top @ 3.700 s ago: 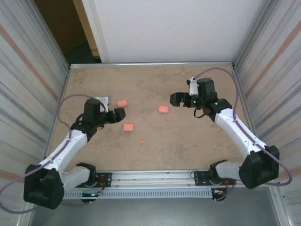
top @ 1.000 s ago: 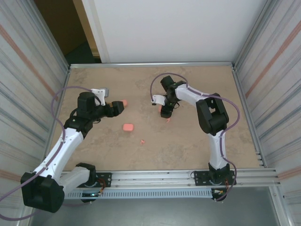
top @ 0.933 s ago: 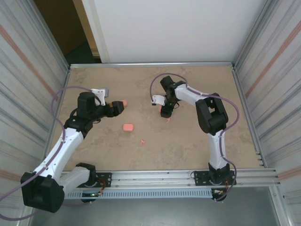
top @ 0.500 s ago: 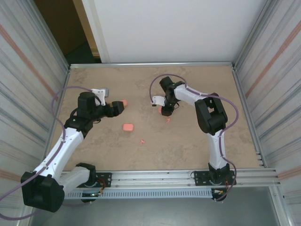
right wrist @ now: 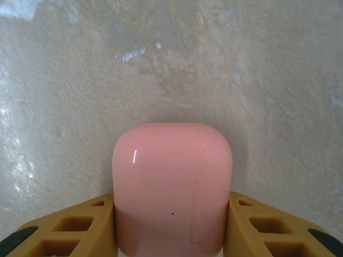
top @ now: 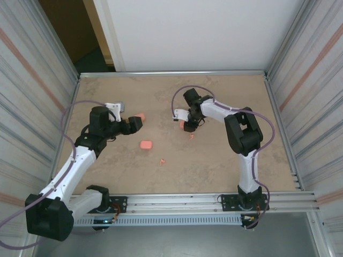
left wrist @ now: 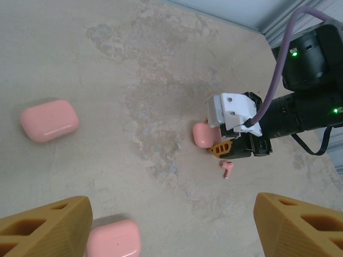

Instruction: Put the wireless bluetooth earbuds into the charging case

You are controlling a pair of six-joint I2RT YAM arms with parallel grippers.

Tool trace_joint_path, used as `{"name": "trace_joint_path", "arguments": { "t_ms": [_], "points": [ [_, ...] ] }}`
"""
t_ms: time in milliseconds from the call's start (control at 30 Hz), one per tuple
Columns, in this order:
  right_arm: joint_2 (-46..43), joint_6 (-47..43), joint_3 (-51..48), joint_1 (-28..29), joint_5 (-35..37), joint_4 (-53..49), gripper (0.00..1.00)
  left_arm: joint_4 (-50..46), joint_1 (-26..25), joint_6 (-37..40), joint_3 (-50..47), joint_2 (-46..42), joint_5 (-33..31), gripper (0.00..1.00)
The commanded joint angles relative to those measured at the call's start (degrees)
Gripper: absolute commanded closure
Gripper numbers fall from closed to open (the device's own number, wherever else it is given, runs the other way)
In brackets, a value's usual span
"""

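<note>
Top external view: the right claw (top: 184, 125) is reaching leftward across the table (top: 225, 160) and gripping a pink charging case (top: 183, 125) near mid-table. One earbud (top: 191, 136) is lying just beside the claw on the near side. Another earbud (top: 162, 160) is lying well apart, nearer the arm bases. The left claw (top: 135, 122) is hanging over the table's left half, with a second case (top: 141, 116) showing just past its tip and a third case (top: 145, 144) lying nearer the bases. Left wrist view: the left claw (left wrist: 171, 230) is standing wide open and holding nothing, its orange fingers (left wrist: 48, 230) showing at the lower corners. The second case (left wrist: 49, 120) is lying well ahead at left. The third case (left wrist: 113, 241) is sitting just beside the left finger at the bottom edge. Farther off, the right claw (left wrist: 221, 148) is clamping the charging case (left wrist: 202, 135), the earbud (left wrist: 226, 169) is lying near it on the table, and green lights are glowing on the right arm (left wrist: 305, 101). Right wrist view: the charging case (right wrist: 171, 171) is sitting between the right claw's (right wrist: 171, 214) orange fingers (right wrist: 59, 227), which are pressing its two sides. A small dark dot and a faint vertical line are marking its glossy face. Whether it is touching the table (right wrist: 171, 64) cannot be told.
</note>
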Motion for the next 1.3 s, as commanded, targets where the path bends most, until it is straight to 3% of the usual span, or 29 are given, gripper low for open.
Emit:
{"name": "trace_joint_path", "arguments": {
  "t_ms": [0,600,1267],
  "points": [
    [-4.39,1.99,-2.13,0.61,-2.52,3.55,0.69,5.99,1.04,-3.94,-2.18,0.91,4.87,0.21],
    [-17.20,6.97,-13.82,3.39,-6.49,15.64,0.70,21.39,1.63,-13.27,-5.32,10.08,17.57,0.23],
    [-30.28,15.20,-21.37,7.92,-9.62,22.75,0.70,30.91,-9.68,-15.78,1.46,23.85,19.01,0.26]
  ]
}}
